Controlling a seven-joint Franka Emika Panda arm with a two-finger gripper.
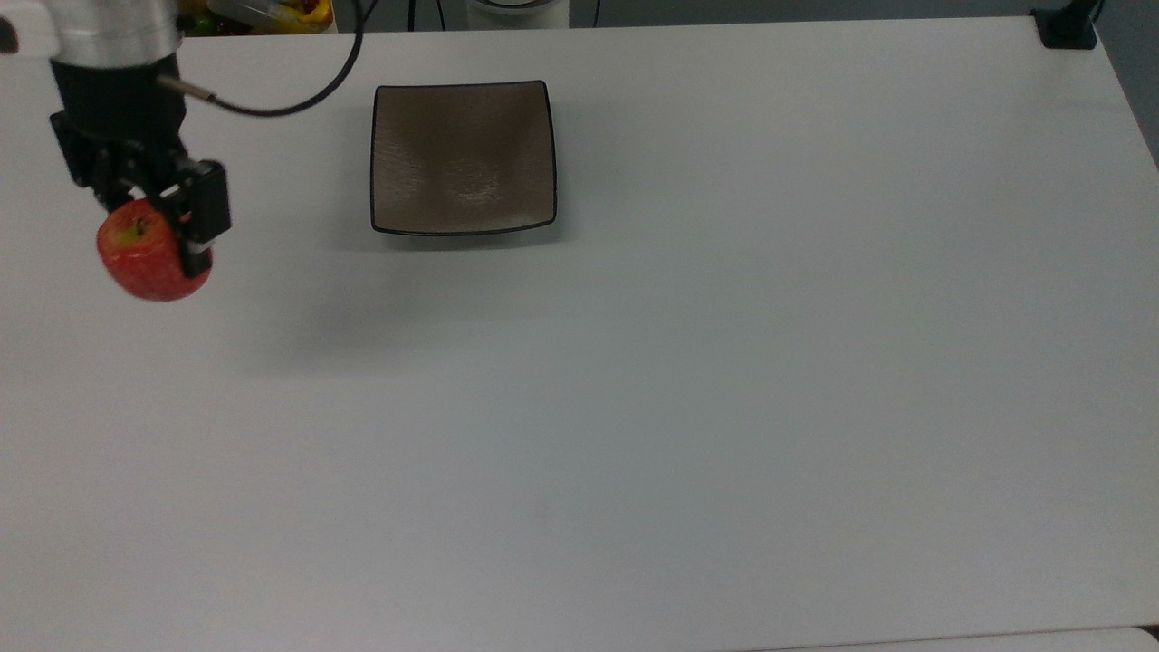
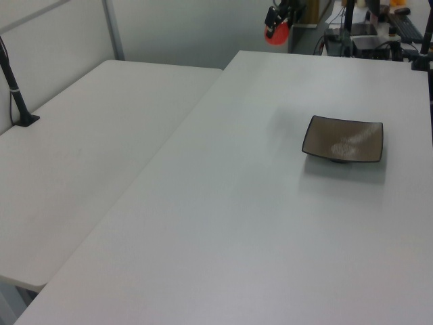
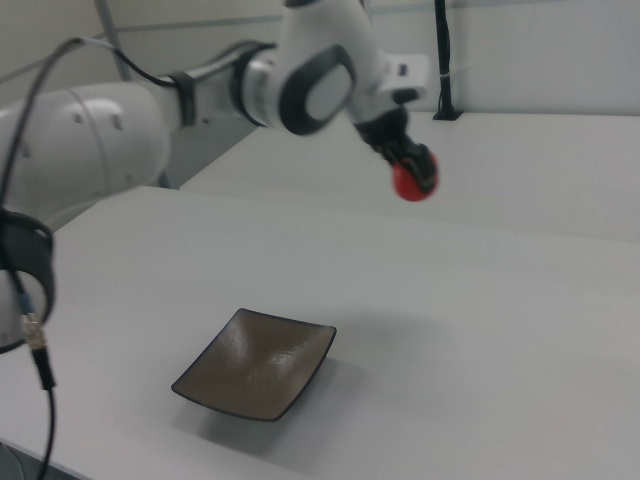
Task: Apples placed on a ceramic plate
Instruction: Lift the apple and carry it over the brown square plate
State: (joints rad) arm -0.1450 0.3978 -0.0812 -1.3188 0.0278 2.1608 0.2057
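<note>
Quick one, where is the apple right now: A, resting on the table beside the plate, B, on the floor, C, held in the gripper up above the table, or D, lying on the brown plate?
C: the gripper is shut on the apple, which hangs clear above the table, while the plate holds nothing.

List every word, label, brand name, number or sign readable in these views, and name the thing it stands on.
No readable text in any view.
Small round red apple: no sticker or label visible.
Square taupe-brown ceramic plate: textured surface, no mark.
White table: plain.
End effector, shut on the apple: black housing, no legible marking.
White and grey robot arm: no lettering to be made out.
</note>
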